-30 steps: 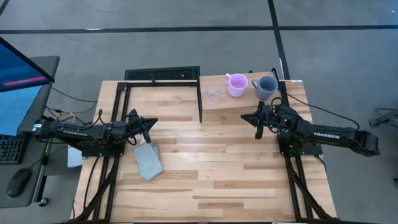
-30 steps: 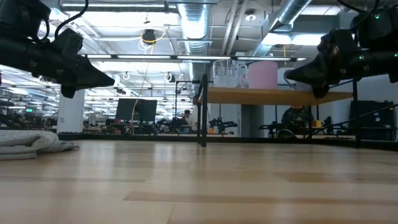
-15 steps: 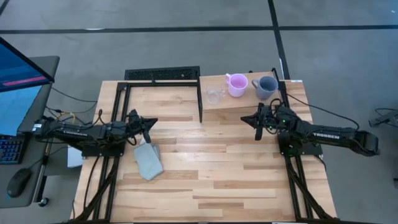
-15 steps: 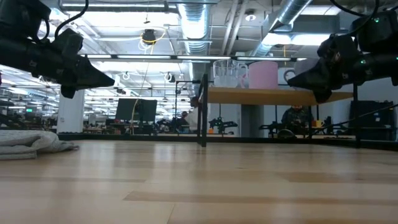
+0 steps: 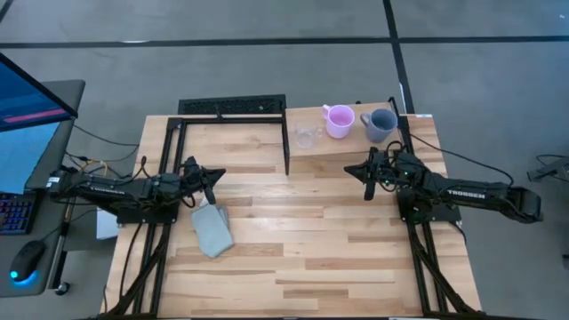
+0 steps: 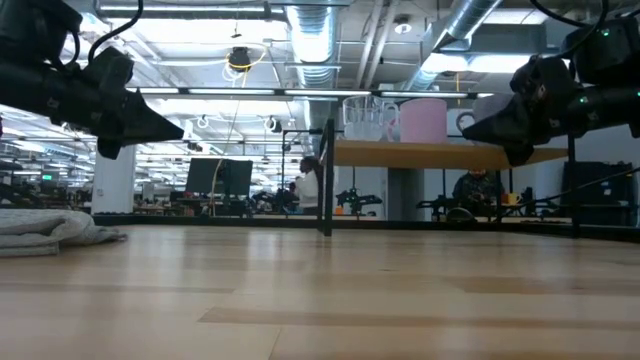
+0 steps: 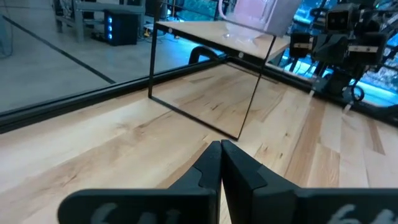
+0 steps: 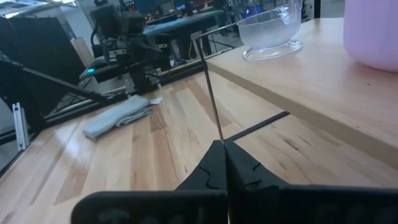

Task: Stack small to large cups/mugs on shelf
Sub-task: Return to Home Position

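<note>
Two grippers, fingers pressed together: the left gripper point(image 5: 219, 174) hangs just beside the cloth point(image 5: 212, 230), the right gripper point(image 5: 350, 167) near the shelf point(image 5: 342, 148), where glass point(image 5: 307, 136), pink mug point(image 5: 338, 121) and blue mug point(image 5: 380, 124) stand in a row. Both arms reach level, tips facing inward.

Mugs point(image 5: 339, 121) on shelf point(image 5: 347, 149), cloth point(image 5: 212, 231) (left) on table point(image 5: 311, 240)

- We're in a robotics lab, a big open hall.
- Overhead: bare ducts point(image 6: 305, 35) + pipes point(image 6: 470, 20).
- Concrete floor point(image 5: 267, 71) w/ dark lines point(image 5: 222, 41).
- Behind: desks w/ monitors point(image 6: 222, 178), a person point(image 6: 308, 185).
- Left arm point(image 5: 116, 188) & right arm point(image 5: 462, 191) on wood bench point(image 5: 302, 240); PC screen point(image 5: 27, 98), keyboard point(image 5: 11, 213), mouse point(image 5: 28, 260) beside.
</note>
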Motion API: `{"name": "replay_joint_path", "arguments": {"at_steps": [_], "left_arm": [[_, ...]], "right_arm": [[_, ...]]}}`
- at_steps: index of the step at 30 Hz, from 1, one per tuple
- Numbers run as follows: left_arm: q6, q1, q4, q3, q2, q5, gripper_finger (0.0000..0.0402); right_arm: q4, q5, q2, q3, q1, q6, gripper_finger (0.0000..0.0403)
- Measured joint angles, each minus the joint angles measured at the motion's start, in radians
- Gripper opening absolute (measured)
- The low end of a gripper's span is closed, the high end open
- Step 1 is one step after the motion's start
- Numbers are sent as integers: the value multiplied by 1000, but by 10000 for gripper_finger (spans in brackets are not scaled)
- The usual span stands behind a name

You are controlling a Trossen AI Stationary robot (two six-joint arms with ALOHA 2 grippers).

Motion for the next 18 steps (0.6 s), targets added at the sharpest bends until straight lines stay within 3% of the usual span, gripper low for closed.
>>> {"name": "replay_joint_path", "arguments": {"at_steps": [18], "left_arm": [[-58, 0, -120, 0, 10, 3, 0]], "right_arm": [[3, 4, 1, -1, 0, -13, 11]]}}
